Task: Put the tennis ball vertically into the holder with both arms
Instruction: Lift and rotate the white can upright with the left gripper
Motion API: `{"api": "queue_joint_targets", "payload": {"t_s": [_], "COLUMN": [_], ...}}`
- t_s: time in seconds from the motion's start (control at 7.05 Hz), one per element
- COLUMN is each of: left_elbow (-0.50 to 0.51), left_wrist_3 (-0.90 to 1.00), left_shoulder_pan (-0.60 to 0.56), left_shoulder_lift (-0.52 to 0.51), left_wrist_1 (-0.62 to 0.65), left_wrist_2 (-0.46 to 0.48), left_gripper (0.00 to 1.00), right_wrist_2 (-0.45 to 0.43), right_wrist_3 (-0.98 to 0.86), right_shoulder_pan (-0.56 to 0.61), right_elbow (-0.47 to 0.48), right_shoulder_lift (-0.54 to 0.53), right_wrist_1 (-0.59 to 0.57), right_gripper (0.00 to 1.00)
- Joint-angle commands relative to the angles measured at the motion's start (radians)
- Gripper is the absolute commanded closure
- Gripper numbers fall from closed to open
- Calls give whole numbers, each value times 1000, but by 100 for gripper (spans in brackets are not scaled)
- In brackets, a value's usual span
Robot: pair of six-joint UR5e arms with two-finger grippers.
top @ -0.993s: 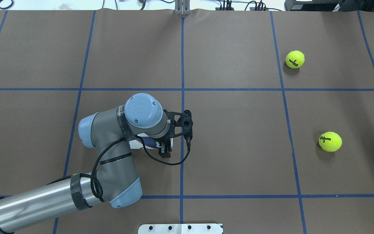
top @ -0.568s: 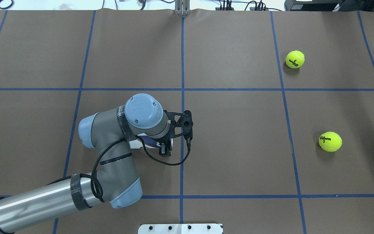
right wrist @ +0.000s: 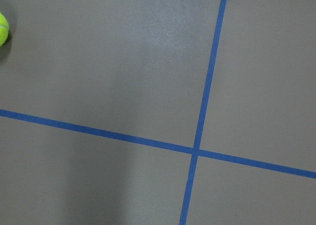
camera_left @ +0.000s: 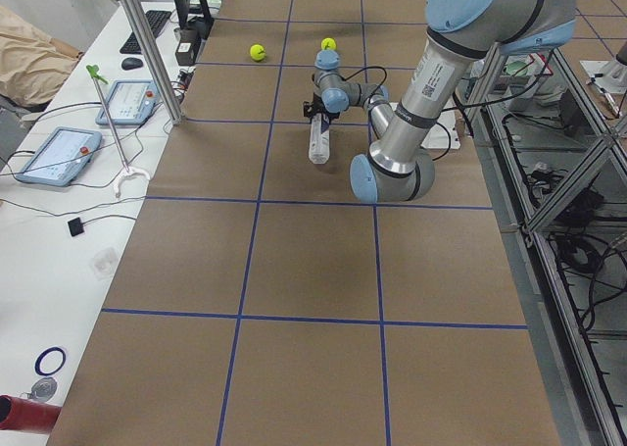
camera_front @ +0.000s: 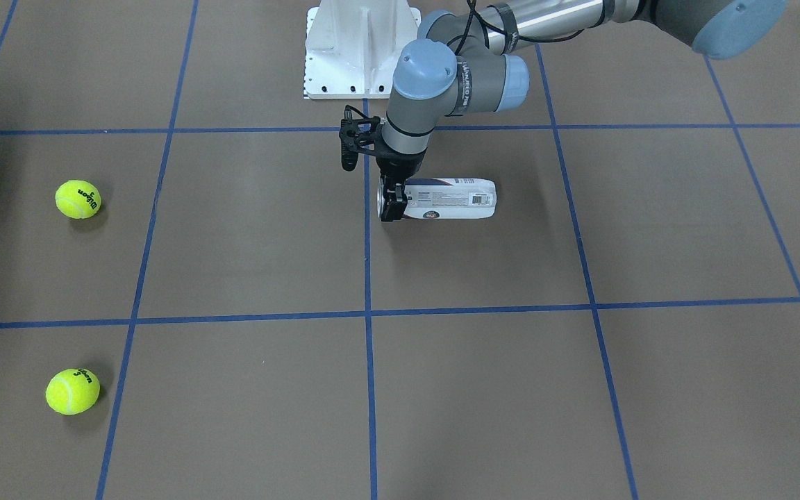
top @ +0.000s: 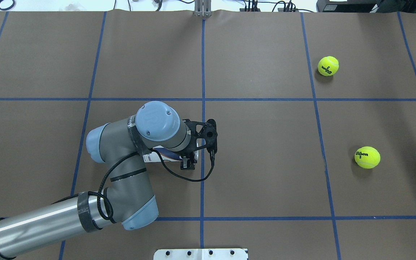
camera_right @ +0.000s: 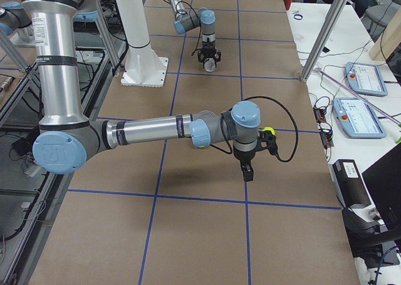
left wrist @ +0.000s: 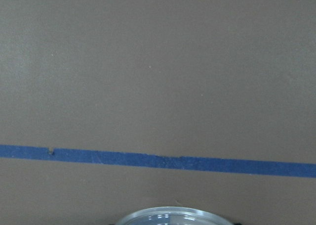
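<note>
Creeping to the right in the overhead view, the left gripper [camera_front: 391, 203] is taking the holder [camera_front: 452, 199] along with it, its fingers clamping across the can's open mouth. The holder is lying on its side just beside the blue tape line [top: 203, 72], so the tilt to upright is probably only starting. From it, the far tennis ball [top: 328, 65] is sitting at 2 o'clock and the near tennis ball [top: 367, 157] at 3 o'clock, both well apart. The right gripper [camera_right: 247, 171] is hanging above the table; I cannot tell whether it is open or closed.
</note>
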Motion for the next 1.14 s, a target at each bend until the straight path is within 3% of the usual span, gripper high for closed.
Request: {"api": "queue_joint_targets", "payload": {"t_s": [0.0, 0.57, 0.99], "left_elbow": [-6, 10, 138], "left_wrist_3": [-34, -325, -494], "left_shoulder_pan": [-38, -92, -84], "left_shoulder_lift": [-4, -5, -10], "left_wrist_1": [-206, -657, -1063], "left_wrist_2": [-2, 12, 139], "left_gripper": [30, 35, 36], "right_wrist_2": [0, 0, 2], "right_wrist_3": [0, 0, 0], "right_shoulder_pan": [0, 0, -2], "right_elbow": [-3, -2, 3], "right_shoulder_lift": [0, 2, 2], "right_wrist_1": [0, 0, 0], "right_gripper": [0, 0, 0]}}
